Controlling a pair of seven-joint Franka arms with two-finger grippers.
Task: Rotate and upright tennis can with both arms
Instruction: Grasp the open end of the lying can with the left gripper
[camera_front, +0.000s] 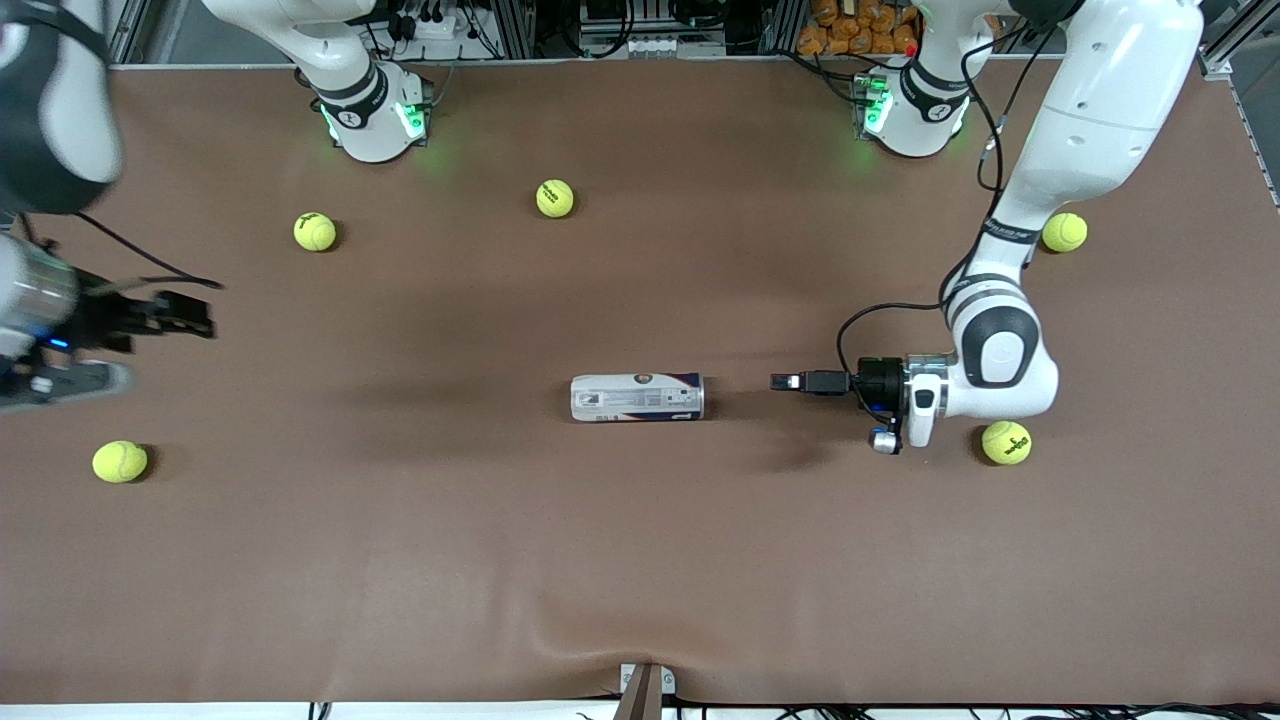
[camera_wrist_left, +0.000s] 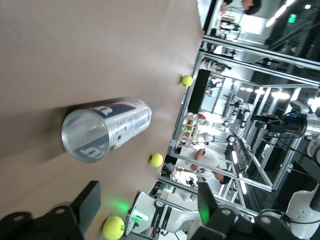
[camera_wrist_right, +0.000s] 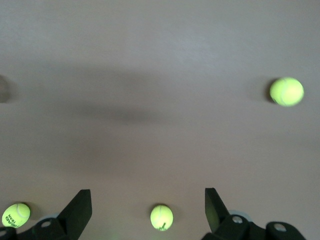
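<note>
Left gripper (camera_front: 785, 381) sits higher than the can (camera_front: 637, 397) and short of it, jaws wide apart, holding nothing, apart from the can's end. Right gripper (camera_front: 190, 315) hangs over the right arm's end of the table (camera_front: 640, 560), jaws spread, empty. The can lies on its side mid-table, long axis running between the two ends, clear open mouth facing the left gripper.

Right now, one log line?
tennis can: lying flat, untouched | left hand: open, above and short of can's end | right hand: open, far off
</note>
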